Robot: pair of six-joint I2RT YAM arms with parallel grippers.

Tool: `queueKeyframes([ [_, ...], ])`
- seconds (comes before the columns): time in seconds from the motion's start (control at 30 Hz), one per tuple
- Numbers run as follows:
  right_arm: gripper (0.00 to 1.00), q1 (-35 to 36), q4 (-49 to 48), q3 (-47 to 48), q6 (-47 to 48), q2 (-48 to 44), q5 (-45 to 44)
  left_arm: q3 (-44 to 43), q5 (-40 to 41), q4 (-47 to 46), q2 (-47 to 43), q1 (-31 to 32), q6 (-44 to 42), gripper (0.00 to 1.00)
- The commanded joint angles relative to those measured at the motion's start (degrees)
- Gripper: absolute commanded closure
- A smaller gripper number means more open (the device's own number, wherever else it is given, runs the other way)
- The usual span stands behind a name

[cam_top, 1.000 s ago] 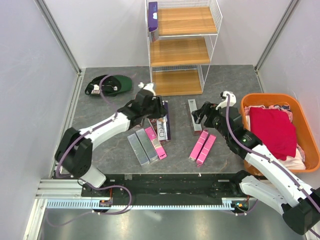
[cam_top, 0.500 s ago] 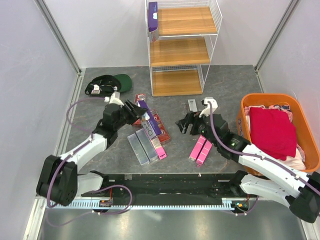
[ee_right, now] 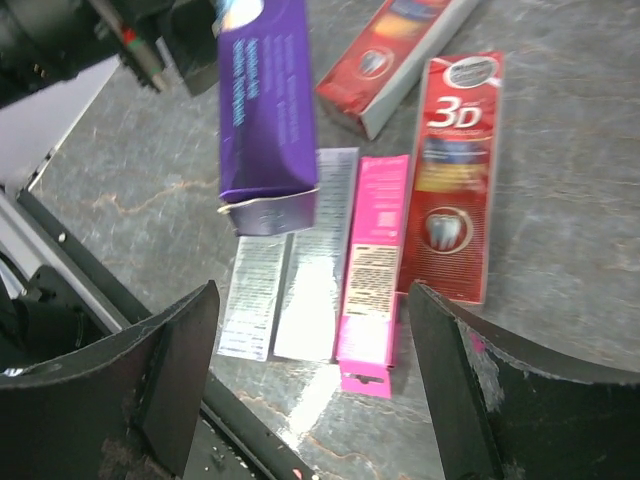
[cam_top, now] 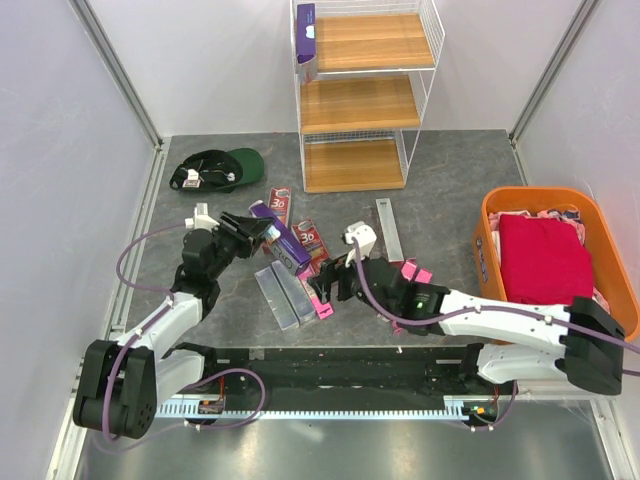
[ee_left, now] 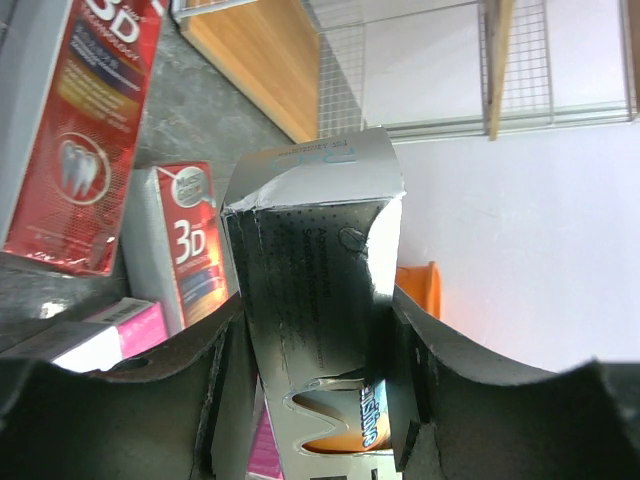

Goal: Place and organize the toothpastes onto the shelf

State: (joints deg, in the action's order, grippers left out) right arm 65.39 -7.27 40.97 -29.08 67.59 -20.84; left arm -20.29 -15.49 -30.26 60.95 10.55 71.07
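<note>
Since a second ago the purple carton (cam_top: 280,236) has come up off the pile. It now hangs tilted above the table (cam_top: 450,170), pinched in the left gripper (cam_top: 255,228), well short of the shelf (cam_top: 360,100). Under it lie two red cartons (ee_right: 455,180), two silver cartons (ee_right: 300,250) and a pink carton (ee_right: 372,255). A second purple carton (cam_top: 306,35) stands on the top board. The right gripper (cam_top: 330,285) has swung over the pile, jaws wide, holding nothing.

Grey marbled tabletop (cam_top: 450,180) enclosed on three sides by plain pale walls (cam_top: 60,200), joined at the far corners by slanting metal posts (cam_top: 118,75); lighting even, shadows soft
</note>
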Motion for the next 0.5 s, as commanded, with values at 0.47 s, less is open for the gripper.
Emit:
queueKeyframes([
  [0.47, 0.34, 3.3, -3.2, 14.2, 0.1, 14.3, -4.6, 1.4, -3.3, -8.1, -1.7, -1.5, 4.7, 0.63],
])
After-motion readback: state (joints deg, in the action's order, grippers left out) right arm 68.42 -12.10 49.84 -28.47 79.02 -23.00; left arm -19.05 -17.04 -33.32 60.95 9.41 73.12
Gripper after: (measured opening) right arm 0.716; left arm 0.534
